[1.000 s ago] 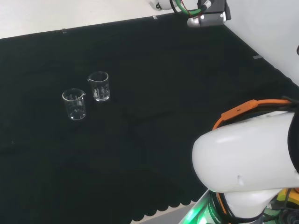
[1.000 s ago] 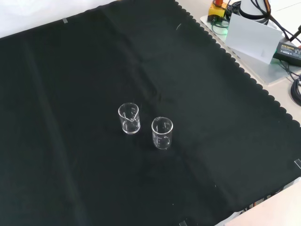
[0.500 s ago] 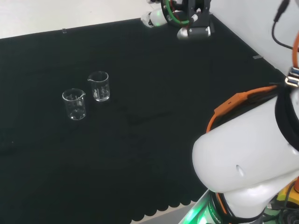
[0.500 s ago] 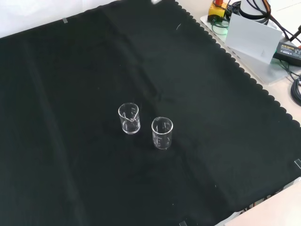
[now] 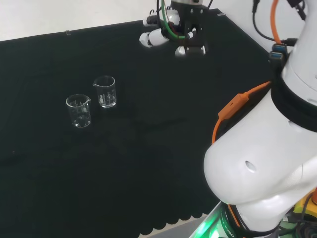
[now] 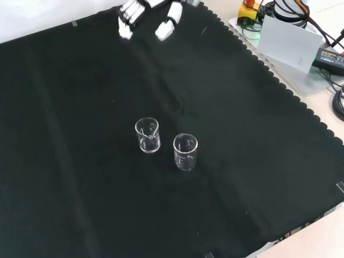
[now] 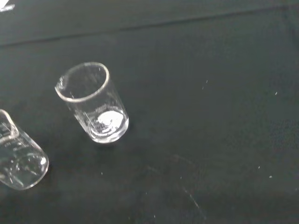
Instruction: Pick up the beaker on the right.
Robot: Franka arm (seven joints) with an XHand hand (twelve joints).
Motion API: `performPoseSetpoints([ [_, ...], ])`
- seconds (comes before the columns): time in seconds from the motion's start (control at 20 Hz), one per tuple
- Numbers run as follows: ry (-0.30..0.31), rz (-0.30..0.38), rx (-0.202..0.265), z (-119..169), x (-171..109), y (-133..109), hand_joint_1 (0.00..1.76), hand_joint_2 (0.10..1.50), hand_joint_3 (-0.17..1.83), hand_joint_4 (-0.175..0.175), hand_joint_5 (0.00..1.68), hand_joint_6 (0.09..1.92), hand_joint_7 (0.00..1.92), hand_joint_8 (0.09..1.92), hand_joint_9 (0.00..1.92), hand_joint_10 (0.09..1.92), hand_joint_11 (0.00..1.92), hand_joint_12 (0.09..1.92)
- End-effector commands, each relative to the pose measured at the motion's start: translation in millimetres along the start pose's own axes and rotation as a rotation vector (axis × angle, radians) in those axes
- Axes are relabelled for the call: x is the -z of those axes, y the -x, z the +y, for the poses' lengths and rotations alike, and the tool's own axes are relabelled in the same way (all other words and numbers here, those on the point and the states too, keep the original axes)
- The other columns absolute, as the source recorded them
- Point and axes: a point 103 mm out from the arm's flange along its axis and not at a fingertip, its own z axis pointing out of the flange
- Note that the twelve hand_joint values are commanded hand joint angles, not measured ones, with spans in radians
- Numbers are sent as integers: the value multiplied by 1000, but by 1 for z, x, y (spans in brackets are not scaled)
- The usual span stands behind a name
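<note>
Two clear glass beakers upright on black cloth (image 6: pixel 80 177)

The hand (image 6: pixel 141 13), fingers relaxed and holding nothing, hovers well apart from the right beaker (image 5: pixel 105 91) (spouted, cylindrical); the other beaker (image 5: pixel 79 110) stands just beside it.

Count: two clear glass beakers, one (image 6: pixel 147 135), other (image 6: pixel 185 152), upright on black cloth (image 6: pixel 80 177); one hand (image 6: pixel 134 11).

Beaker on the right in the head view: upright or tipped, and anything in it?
Upright and empty. The beaker stands on its base on the black cloth, rim up; the wrist view shows its bare bottom.
</note>
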Motion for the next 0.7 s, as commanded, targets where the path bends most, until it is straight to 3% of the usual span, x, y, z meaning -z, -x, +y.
performPoseSetpoints([
  [0.05,52,98,111,66,-37,-21,528,975,444,-36,255,87,120,487,193,630,0,1054],
  [0.5,2,202,141,91,-85,-23,672,737,578,-45,273,87,143,555,259,645,0,1163],
  [0.7,-8,242,189,98,-101,-23,722,642,662,-62,337,87,185,595,304,653,0,1203],
])
